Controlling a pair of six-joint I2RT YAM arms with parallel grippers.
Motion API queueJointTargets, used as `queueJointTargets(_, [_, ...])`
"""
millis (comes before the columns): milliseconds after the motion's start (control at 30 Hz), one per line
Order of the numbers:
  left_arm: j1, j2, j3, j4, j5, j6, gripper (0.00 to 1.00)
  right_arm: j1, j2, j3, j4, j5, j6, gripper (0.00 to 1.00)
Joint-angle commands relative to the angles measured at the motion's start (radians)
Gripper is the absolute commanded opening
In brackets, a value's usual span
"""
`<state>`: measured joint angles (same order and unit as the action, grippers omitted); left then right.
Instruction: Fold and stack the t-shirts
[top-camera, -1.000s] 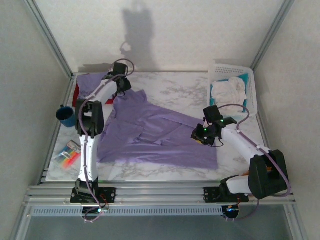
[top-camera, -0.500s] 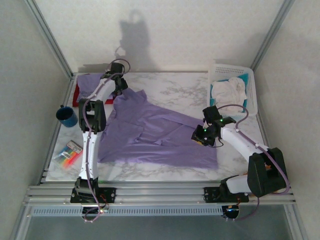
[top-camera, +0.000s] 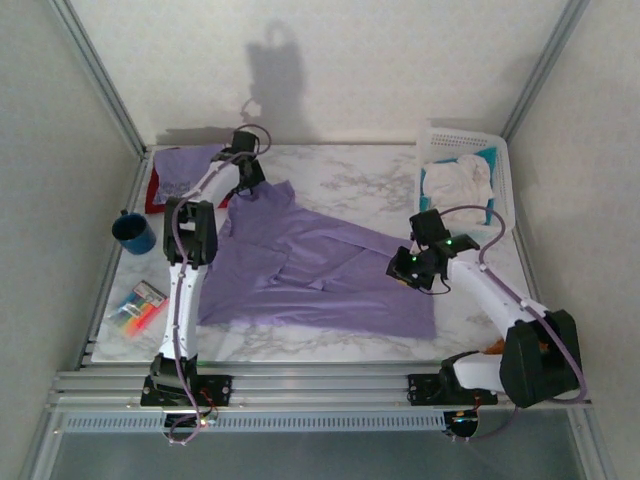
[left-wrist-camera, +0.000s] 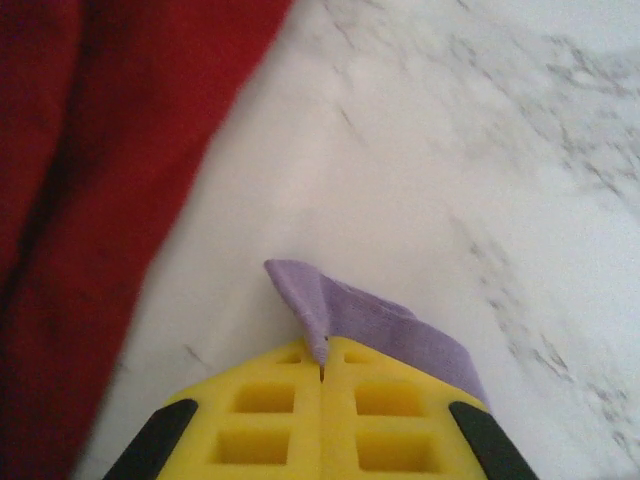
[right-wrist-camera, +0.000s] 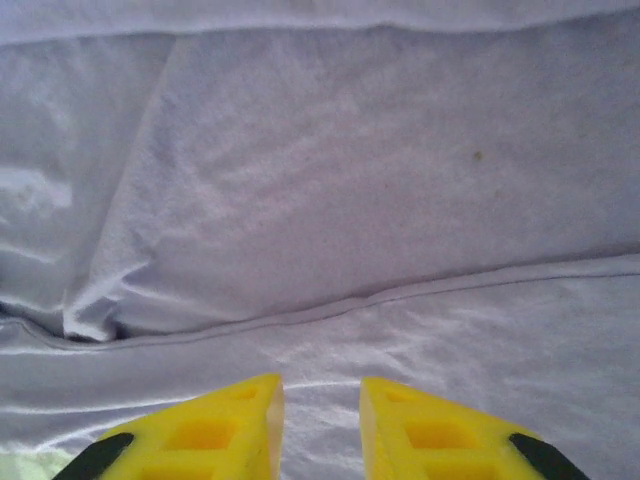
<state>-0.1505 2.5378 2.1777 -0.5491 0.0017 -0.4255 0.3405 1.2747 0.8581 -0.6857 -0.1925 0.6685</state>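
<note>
A plain lavender t-shirt lies spread across the middle of the marble table. My left gripper is at its far left corner. In the left wrist view the yellow fingers are shut on a peak of lavender cloth, just above the marble. A red t-shirt lies to their left. At the far left corner of the table a folded lavender t-shirt rests on the red t-shirt. My right gripper hovers over the spread shirt's right part, open, with only cloth under the gap.
A white basket holding white cloths stands at the back right. A blue mug and a pack of coloured markers sit along the left edge. Bare marble lies behind the shirt.
My left gripper has gone from open to shut on the shirt's far left corner, after shifting slightly right. The right arm has barely moved.
</note>
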Motion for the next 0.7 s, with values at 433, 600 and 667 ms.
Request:
queueJointTargets(433, [-0.034,-0.653,-0.611,0.238,-0.035,-0.011,0.00,-0.011,-0.118,-0.037,-0.074,0.354,0.137,0.31])
queueJointTargets(600, [-0.036,-0.842,-0.879,0.293,-0.009,-0.049,0.00,-0.012,-0.143,-0.058,-0.081,0.380,0.151,0.31])
queueJointTargets(667, [-0.038,-0.899,-0.973,0.299,0.013,-0.068,0.00,-0.016,-0.149,-0.059,-0.087,0.391,0.144,0.31])
